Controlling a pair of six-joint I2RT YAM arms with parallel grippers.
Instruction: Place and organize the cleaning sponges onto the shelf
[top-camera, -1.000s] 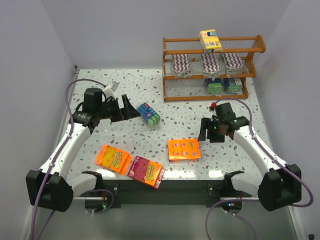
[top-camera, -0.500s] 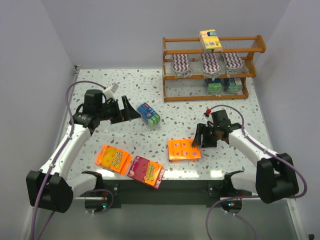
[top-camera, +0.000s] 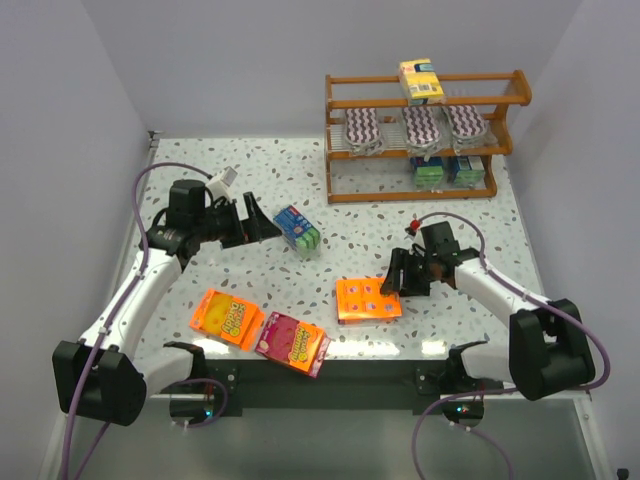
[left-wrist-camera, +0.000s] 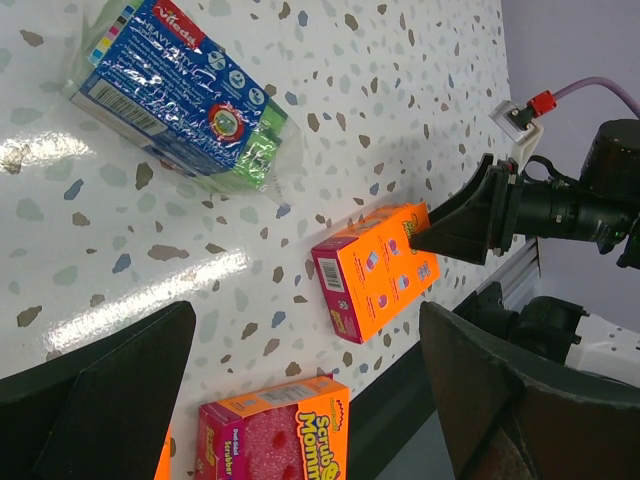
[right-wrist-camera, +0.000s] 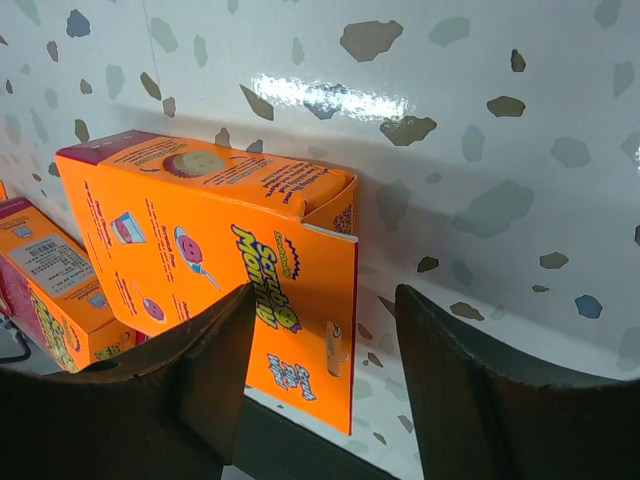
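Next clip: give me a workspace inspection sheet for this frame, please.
Surface: speckled white table, glossy.
Job's things: shelf holds a yellow block on top, three zigzag pads mid-tier, shelved blue-green packs below. On the table: loose blue-green pack, orange box, orange pack, pink pack.
Clutter: nothing seen.
Grippers: left gripper open, empty, beside the loose blue-green pack; right gripper at the orange box's end, jaws open.
Cables: purple cables loop off both arms.
Surroundings: plain walls on three sides.
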